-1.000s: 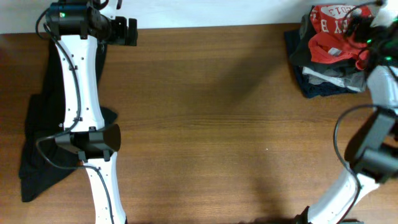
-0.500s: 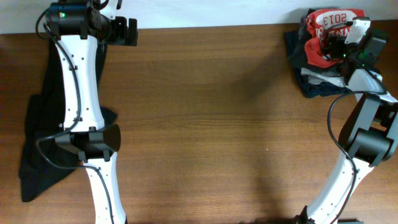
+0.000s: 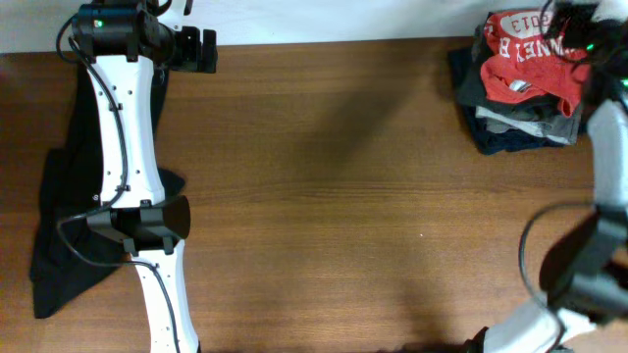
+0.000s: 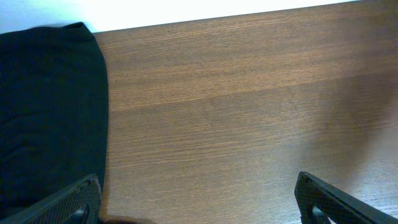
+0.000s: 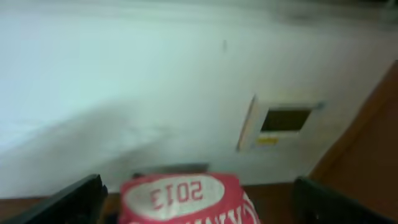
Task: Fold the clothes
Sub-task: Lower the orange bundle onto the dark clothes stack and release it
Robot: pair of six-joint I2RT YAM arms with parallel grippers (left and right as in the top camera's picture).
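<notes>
**While the Shirt Stays Bunched on the Stack, the Right Arm Shifts**

Although the right arm has swung from a bent pose to a long reach along the table's right edge within the last second, the red T-shirt [image 3: 525, 54] has not left the folded stack [image 3: 515, 127] at the far right corner. The garment has changed shape only: it was drawn into a tighter bunch half a second ago and now lies looser, its "2013" print at the far end and its collar toward the near side.

The right gripper [image 5: 196, 191] has its jaws spread fully, with the wall ahead and the shirt's print low between the fingers. No fabric appears pinched, so the hand is judged released. The arm is motion-blurred in the overhead view.

The left gripper [image 3: 208, 49] has not moved. It is likewise spread wide and empty, over bare table [image 4: 249, 124] just beside the black garment [image 4: 50, 112].

Assessment: folding has not begun. The shirt needs to be gripped and carried to the open wood before any fold is possible.
</notes>
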